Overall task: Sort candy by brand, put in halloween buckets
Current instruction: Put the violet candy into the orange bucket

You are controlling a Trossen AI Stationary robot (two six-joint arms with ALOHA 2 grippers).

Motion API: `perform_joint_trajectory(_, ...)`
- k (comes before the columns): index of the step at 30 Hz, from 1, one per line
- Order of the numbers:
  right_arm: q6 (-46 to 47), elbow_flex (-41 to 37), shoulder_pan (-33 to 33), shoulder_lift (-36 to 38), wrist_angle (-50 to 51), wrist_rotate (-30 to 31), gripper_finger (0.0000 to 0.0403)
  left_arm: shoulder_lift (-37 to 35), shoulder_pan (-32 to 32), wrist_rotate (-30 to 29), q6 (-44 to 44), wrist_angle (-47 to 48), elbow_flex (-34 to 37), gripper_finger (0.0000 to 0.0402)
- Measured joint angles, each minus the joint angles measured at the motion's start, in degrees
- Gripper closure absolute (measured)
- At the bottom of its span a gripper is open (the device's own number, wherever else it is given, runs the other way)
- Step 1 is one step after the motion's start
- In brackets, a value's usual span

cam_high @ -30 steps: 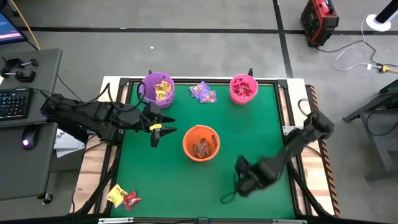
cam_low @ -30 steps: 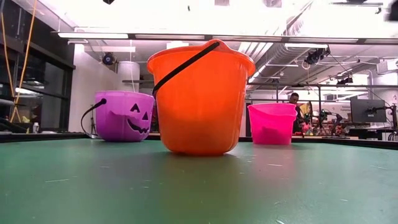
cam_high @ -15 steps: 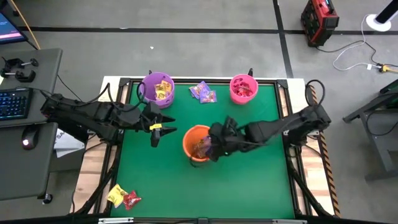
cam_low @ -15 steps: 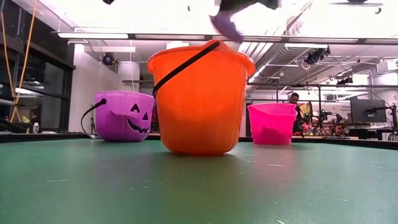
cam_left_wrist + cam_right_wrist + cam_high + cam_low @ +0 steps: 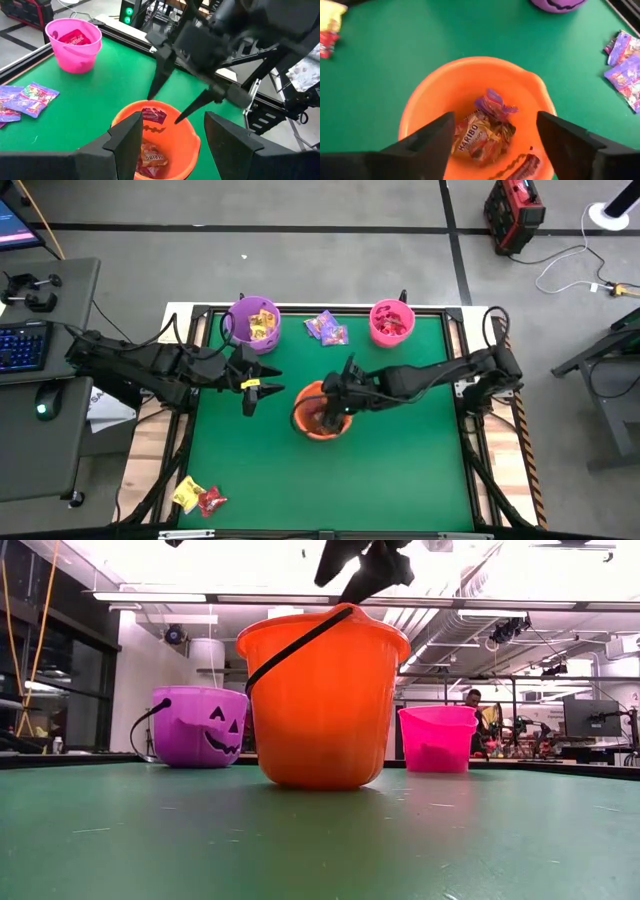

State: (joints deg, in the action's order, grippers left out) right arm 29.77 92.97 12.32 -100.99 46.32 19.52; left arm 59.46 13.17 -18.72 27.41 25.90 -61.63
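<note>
The orange bucket (image 5: pixel 322 411) stands mid-table, with gold-brown candy packets (image 5: pixel 477 137) inside and a purple packet (image 5: pixel 495 103) on top of them. My right gripper (image 5: pixel 164 109) hangs open just above the bucket's rim, fingers slanting down, with nothing between them. My left gripper (image 5: pixel 250 388) hovers open to the bucket's left, clear of it. The purple bucket (image 5: pixel 252 323) holds yellow packets and stands at the far left. The pink bucket (image 5: pixel 391 322) holds red packets and stands at the far right.
Several purple packets (image 5: pixel 327 328) lie on the green mat between the purple and pink buckets. A yellow and a red packet (image 5: pixel 198 498) lie by the near left corner. The mat's near middle and right lie bare. A desk with a keyboard stands left of the table.
My right gripper has swung from the table's near right up and toward the left to above the orange bucket, tipping its fingers downward. It has opened there and let go of the purple packet, which has dropped into the bucket.
</note>
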Motion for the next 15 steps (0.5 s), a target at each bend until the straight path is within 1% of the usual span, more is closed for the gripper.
perform_joint_trajectory(2,0.0,0.0,0.0,1.6,1.0,-0.6,0.0113,0.0,0.0,0.0,0.3,0.0,0.0,0.0202)
perform_joint_trajectory(5,1.8,0.1,0.3,4.7,4.2,0.5,0.0104,0.0,-0.2,-0.4,0.9,-0.4,0.0,0.0202)
perform_joint_trajectory(7,3.8,0.1,0.7,6.7,6.9,3.1,0.0103,0.0,-0.8,-1.4,0.9,-1.2,0.0,0.0202)
perform_joint_trajectory(10,8.0,0.0,0.9,9.9,11.6,8.8,0.0103,0.5,-3.3,-3.2,2.2,-4.3,-0.1,0.0202)
perform_joint_trajectory(11,9.8,0.0,0.9,10.8,13.3,10.8,0.0103,1.0,-5.2,-2.3,3.3,-4.7,-0.4,0.0202)
perform_joint_trajectory(12,11.6,0.0,0.8,11.5,15.0,12.2,0.0103,1.9,-7.6,-0.2,4.1,-4.6,-1.3,0.0202)
perform_joint_trajectory(15,16.5,0.0,0.2,13.3,19.4,15.5,0.0103,6.8,-15.9,10.5,3.3,-2.4,-4.9,0.0202)
